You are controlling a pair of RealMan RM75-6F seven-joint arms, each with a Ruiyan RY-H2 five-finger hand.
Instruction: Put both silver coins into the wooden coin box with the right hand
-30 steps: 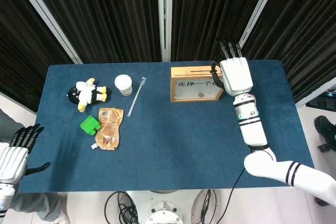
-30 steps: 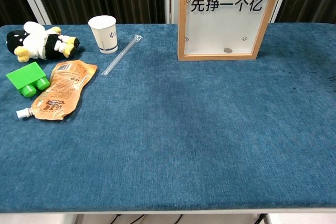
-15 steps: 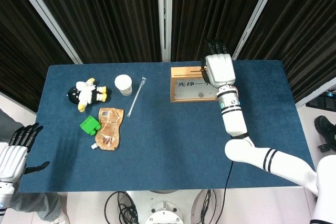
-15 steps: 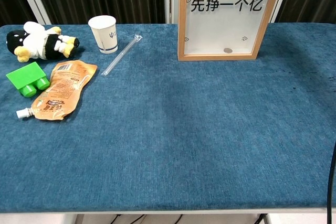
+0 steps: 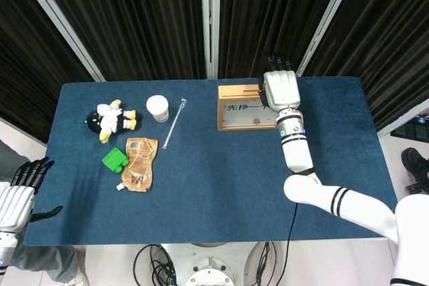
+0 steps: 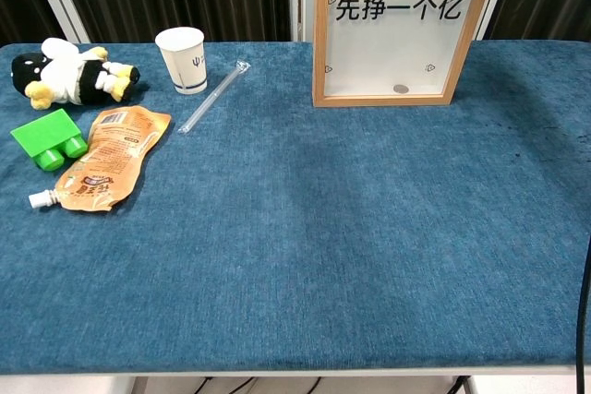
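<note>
The wooden coin box (image 5: 249,106) stands directly under and left of the right hand (image 5: 280,89), its top slot running sideways beneath the fingers; their grip can't be told. One silver coin (image 6: 401,89) lies inside.

- right hand (image 5: 280,90) over top right end of wooden coin box (image 5: 247,108), back of hand up, grip hidden
- one coin (image 5: 256,122) at box bottom
- left hand (image 5: 19,195) off table (image 5: 214,185) edge, fingers spread
</note>
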